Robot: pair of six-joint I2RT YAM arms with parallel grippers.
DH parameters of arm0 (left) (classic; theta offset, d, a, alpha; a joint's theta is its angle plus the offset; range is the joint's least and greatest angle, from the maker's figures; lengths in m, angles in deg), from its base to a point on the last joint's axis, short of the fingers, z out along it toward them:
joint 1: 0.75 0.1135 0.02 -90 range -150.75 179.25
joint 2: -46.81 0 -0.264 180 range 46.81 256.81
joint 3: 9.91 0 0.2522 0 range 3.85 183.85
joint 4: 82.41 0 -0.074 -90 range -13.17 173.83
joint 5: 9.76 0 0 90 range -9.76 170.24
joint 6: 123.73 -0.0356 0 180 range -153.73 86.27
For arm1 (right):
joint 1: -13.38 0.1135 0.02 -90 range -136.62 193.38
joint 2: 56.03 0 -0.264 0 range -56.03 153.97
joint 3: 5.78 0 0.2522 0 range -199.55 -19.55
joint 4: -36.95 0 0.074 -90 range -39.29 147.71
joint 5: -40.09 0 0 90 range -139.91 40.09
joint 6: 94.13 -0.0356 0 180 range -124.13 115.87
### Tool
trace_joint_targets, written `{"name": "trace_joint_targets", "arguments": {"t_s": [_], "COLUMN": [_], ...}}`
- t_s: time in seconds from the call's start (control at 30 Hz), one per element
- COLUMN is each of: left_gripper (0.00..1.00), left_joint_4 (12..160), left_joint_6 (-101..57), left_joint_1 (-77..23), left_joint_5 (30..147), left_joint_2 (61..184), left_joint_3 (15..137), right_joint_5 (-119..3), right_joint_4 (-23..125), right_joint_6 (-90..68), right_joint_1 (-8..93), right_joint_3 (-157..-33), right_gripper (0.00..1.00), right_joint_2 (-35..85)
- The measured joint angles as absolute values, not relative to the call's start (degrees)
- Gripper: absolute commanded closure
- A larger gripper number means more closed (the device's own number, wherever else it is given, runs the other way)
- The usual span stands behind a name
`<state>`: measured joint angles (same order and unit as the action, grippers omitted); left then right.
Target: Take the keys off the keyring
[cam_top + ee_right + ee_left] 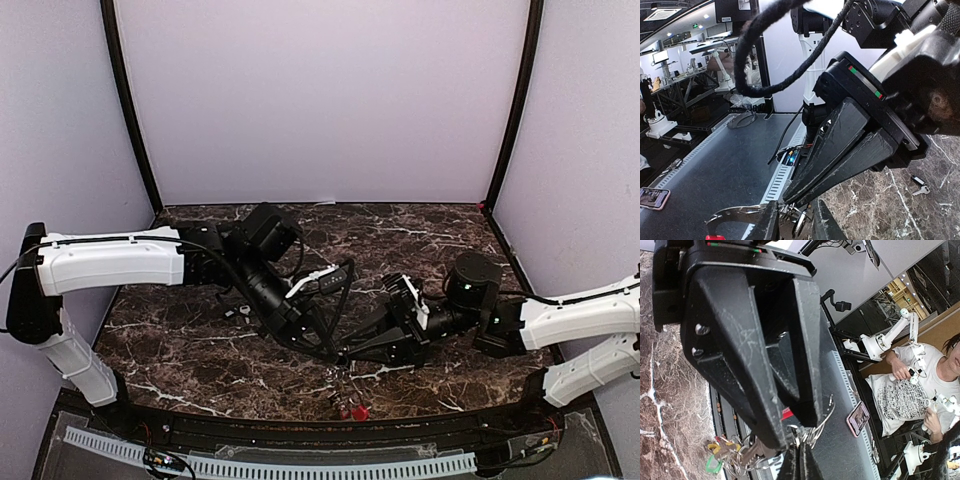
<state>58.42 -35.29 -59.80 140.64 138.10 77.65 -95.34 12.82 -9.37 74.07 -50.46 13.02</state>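
My two grippers meet tip to tip well above the front middle of the table. The left gripper (333, 348) is shut on the keyring (822, 422), a thin silver wire ring with a red segment (786, 413). The right gripper (352, 352) comes from the right, and its fingers (767, 225) are closing around the same ring (735, 215). A bunch of keys (725, 455) with yellow and green covers hangs on small rings beside the left fingertips. In the top view the keys (347, 406) show just below the grippers. The exact contact points are hidden.
A loose key (235, 312) lies on the marble left of the left arm. It also shows in the right wrist view (920, 186). The table's black front rim (300, 425) runs just below the grippers. Dark cables loop between the arms.
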Motion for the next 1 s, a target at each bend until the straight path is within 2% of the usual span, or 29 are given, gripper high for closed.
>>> {"name": "trace_joint_targets", "arguments": {"t_s": [0.07,0.37,1.0], "left_gripper": [1.00,1.00,1.00], "left_joint_4": [58.42,57.70,61.62], "left_joint_6": [-35.32,-35.29,-36.06], "left_joint_1": [-59.80,-59.80,-57.85], "left_joint_5": [140.70,140.81,141.32], "left_joint_2": [138.10,138.10,137.70], "left_joint_3": [77.65,77.65,75.68], "right_joint_5": [-95.36,-95.45,-95.03], "right_joint_4": [13.11,13.26,14.77], "right_joint_6": [-9.37,-9.80,-9.96], "right_joint_1": [74.07,74.07,73.47], "right_joint_3": [-50.59,-50.75,-50.05], "right_gripper": [0.79,1.00,1.00], "right_joint_2": [13.44,13.90,11.45]}}
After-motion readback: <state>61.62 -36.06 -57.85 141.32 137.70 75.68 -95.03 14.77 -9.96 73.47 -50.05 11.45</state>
